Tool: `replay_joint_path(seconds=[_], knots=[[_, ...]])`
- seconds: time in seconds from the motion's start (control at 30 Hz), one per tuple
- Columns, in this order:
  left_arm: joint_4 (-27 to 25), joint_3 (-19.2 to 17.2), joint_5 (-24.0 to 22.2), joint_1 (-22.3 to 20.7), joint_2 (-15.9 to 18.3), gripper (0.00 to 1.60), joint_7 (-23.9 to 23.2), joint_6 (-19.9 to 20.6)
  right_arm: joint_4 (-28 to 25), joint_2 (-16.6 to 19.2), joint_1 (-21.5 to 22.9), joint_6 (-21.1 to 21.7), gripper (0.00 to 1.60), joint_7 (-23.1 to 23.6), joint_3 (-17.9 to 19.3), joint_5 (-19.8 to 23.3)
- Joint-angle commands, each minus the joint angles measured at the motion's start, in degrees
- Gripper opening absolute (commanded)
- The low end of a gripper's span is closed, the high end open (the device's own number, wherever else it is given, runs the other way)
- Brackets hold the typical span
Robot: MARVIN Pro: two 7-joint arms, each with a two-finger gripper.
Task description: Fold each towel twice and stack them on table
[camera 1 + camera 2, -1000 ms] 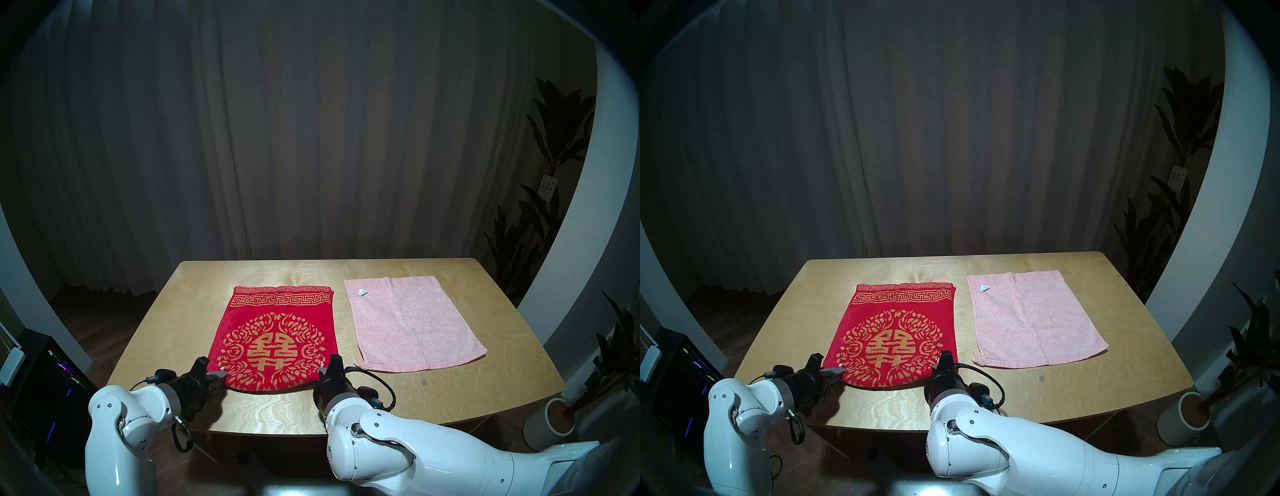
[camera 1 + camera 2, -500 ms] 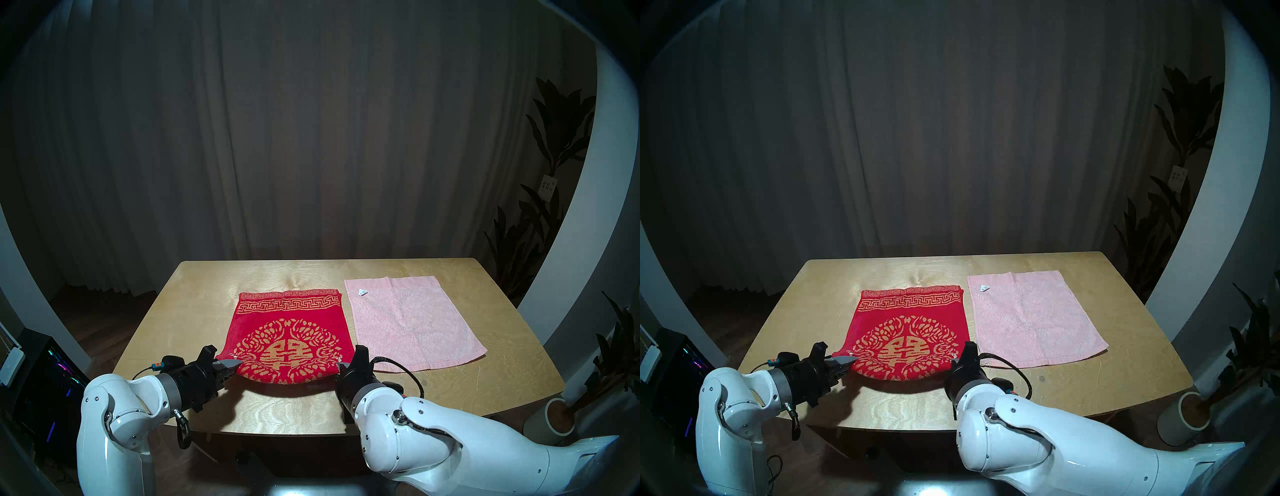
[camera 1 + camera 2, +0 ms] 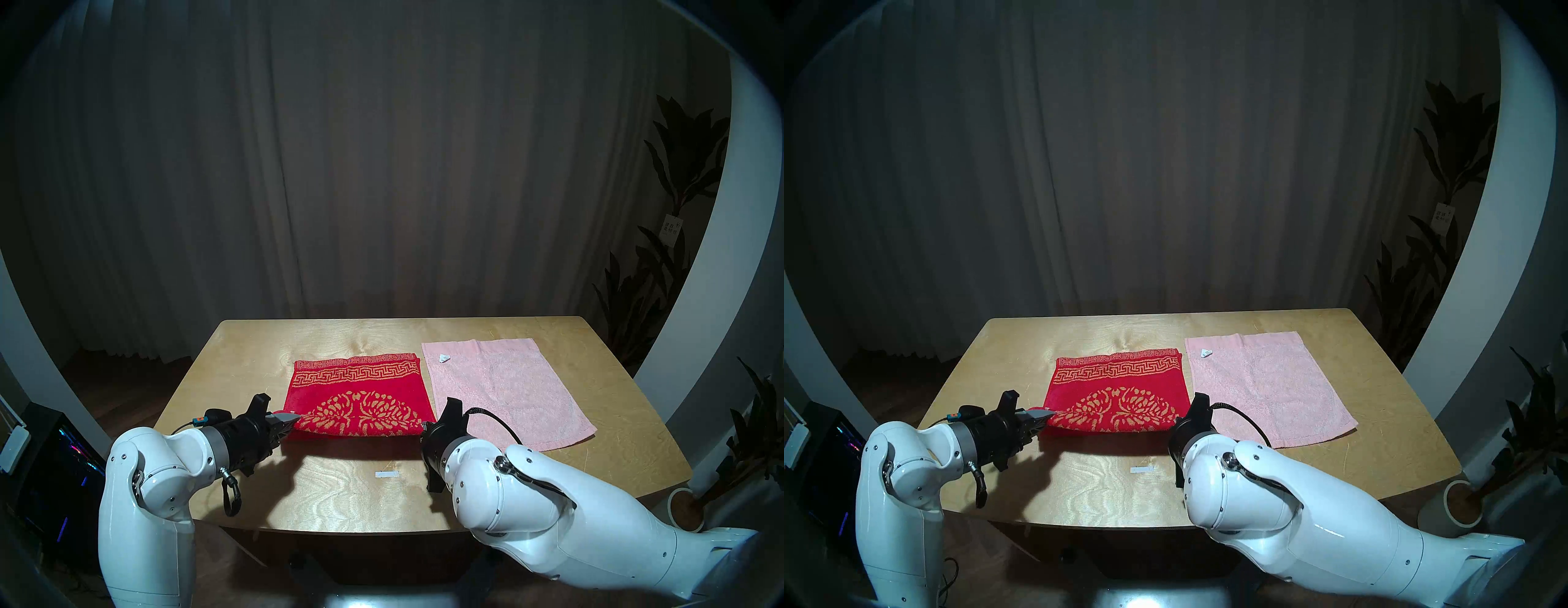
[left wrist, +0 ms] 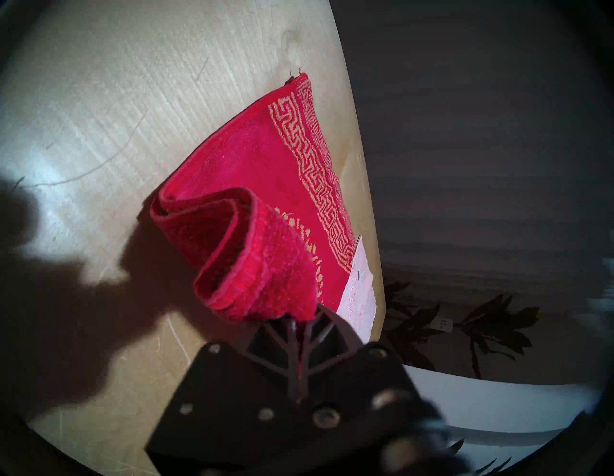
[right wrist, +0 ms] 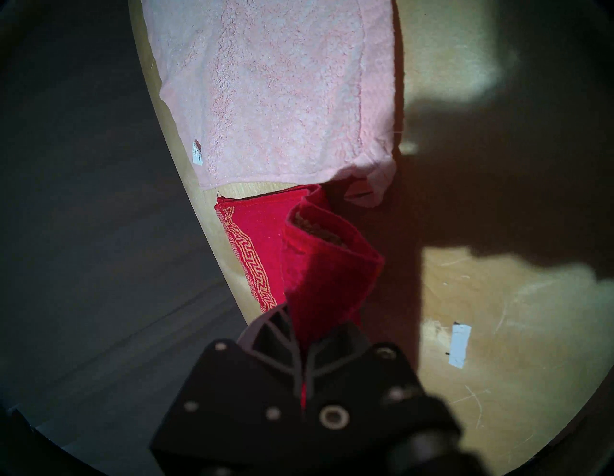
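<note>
The red towel (image 3: 356, 395) with gold key-pattern border lies mid-table (image 3: 339, 488), its near edge lifted and curling over toward the far side, so only the top of the medallion shows. My left gripper (image 3: 292, 421) is shut on the towel's near-left corner (image 4: 265, 266). My right gripper (image 3: 424, 426) is shut on its near-right corner (image 5: 319, 272). The pale pink towel (image 3: 505, 390) lies flat and spread out just to the right, with a small white label near its far-left corner.
A short white tape strip (image 3: 387, 474) is stuck on the bare wood near the front. A potted plant (image 3: 687, 505) stands off the table's right corner. A dark computer case (image 3: 55, 467) sits on the floor at the left, and a curtain hangs behind.
Both grippers have risen and moved away from the front edge, carrying the red towel's near edge with them. The towel also curled back toward the far side, uncovering the tape strip.
</note>
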Motion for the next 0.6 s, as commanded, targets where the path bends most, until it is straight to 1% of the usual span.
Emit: replay_joint_path(seconds=[0.0,0.07,0.13,0.27,0.4,0.47,0.5,0.53,0.57], knots=[[0.7,1.3,1.0,-6.3,1.7,0.00,-0.5,-4.1,3.6,-4.4,6.1,0.0,0.00,-1.2,0.6,-1.2],[1.4,2.3,1.5,-8.0,1.8,0.00,-0.1,-4.7,5.0,-5.3,7.3,0.0,0.00,-1.9,0.8,-1.2],[1.3,3.5,1.5,-8.3,1.8,0.00,-0.3,-6.0,6.1,-5.9,8.4,0.0,0.00,-2.4,1.0,-1.8],[2.1,5.5,2.5,-10.6,2.1,0.00,-0.1,-7.6,8.3,-7.2,10.9,0.0,0.00,-3.8,1.1,-1.8],[4.0,7.0,3.5,-13.3,2.3,0.00,0.3,-9.2,10.5,-8.0,13.7,0.0,0.00,-6.1,0.6,-2.0],[4.7,8.0,4.2,-13.7,2.8,0.00,0.1,-10.1,11.9,-8.9,14.2,0.0,0.00,-6.3,0.8,-2.8],[5.9,8.4,4.7,-15.2,2.5,0.00,0.7,-10.6,13.1,-9.2,15.6,0.0,0.00,-6.7,0.1,-2.9],[6.1,8.7,4.7,-15.0,2.6,0.00,0.3,-11.2,13.7,-9.7,15.4,0.0,0.00,-6.8,0.5,-3.4],[7.2,9.3,5.3,-16.1,2.9,0.00,0.6,-11.2,14.7,-10.0,16.6,0.4,0.00,-7.3,0.3,-3.2]])
